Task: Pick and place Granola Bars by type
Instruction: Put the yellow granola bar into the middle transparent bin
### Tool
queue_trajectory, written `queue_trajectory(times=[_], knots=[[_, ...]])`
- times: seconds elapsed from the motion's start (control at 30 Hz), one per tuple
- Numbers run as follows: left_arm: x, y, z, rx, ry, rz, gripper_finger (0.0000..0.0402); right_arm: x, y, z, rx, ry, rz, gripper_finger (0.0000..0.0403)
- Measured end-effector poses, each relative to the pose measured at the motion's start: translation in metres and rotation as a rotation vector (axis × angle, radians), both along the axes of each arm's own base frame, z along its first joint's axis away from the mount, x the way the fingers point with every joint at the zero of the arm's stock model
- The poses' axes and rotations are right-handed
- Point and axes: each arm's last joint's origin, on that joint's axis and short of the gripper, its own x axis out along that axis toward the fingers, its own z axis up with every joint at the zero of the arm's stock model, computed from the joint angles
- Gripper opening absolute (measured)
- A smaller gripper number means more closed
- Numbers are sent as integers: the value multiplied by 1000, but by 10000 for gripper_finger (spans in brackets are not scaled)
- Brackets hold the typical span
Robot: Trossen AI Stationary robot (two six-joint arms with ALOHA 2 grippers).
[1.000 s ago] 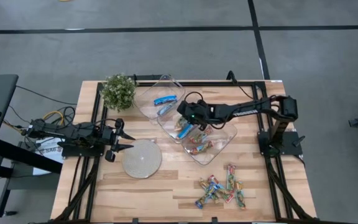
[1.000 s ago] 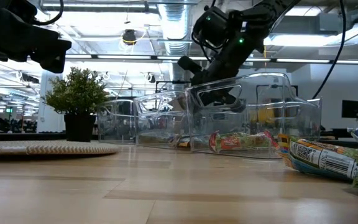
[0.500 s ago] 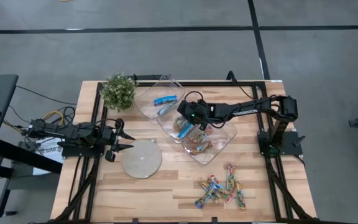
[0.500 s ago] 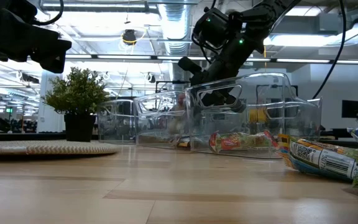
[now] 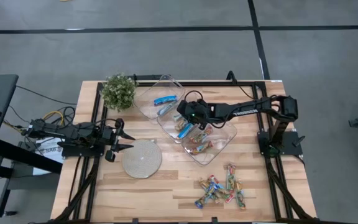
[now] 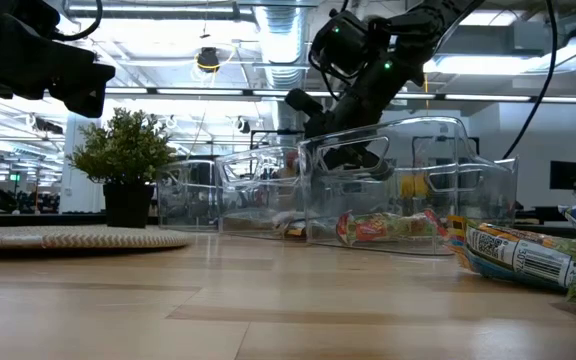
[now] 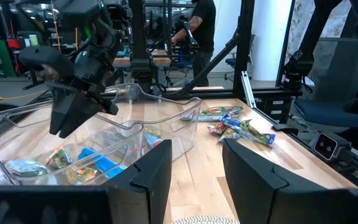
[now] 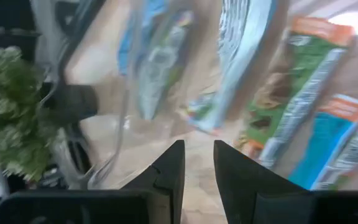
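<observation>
Granola bars (image 5: 219,190) are lying in three places: a loose pile on the table (image 5: 173,186) near its front edge, multicoloured ones in the right clear tray (image 5: 224,142), and blue-and-white ones in the middle tray (image 5: 166,124) and the far tray (image 5: 160,84).

We are judging each bar as light, with a crinkly foil wrapper that is likely slippery and soft enough to dent; the contents are probably brittle under a hard squeeze. We are recommending a grasp across the narrow width at mid-length, where the wrapper is backed by the bar, not at the flat crimped ends, which fold and slip. Bars in the pile are overlapping, so we are advising to take the outermost one first.

The right gripper (image 5: 186,126) is hanging over the middle tray, just above a blue-and-white bar (image 5: 183,130); its fingers (image 8: 166,171) are standing a little apart with nothing between them.

The left gripper (image 5: 118,140) is waiting at the table's left edge, beside the grey disc (image 5: 142,158), its fingers partly open and empty.
</observation>
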Motion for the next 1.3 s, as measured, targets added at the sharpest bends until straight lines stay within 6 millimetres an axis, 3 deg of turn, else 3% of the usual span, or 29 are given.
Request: queue_trajectory(times=[0.3, 0.4, 0.9, 1.03, 1.3], knots=[[0, 0, 0, 0, 0, 0, 138, 7, 6, 8, -81, -57, 160, 77], [0, 0, 0, 0, 0, 1, 138, 3, 13, 23, -131, -70, 220, 76], [0, 0, 0, 0, 0, 1, 138, -57, 64, 96, -466, 90, 545, 25], [0, 0, 0, 0, 0, 0, 138, -70, 83, 107, -516, 94, 649, 3], [0, 0, 0, 0, 0, 1, 138, -92, 120, 120, -603, 83, 855, 7]])
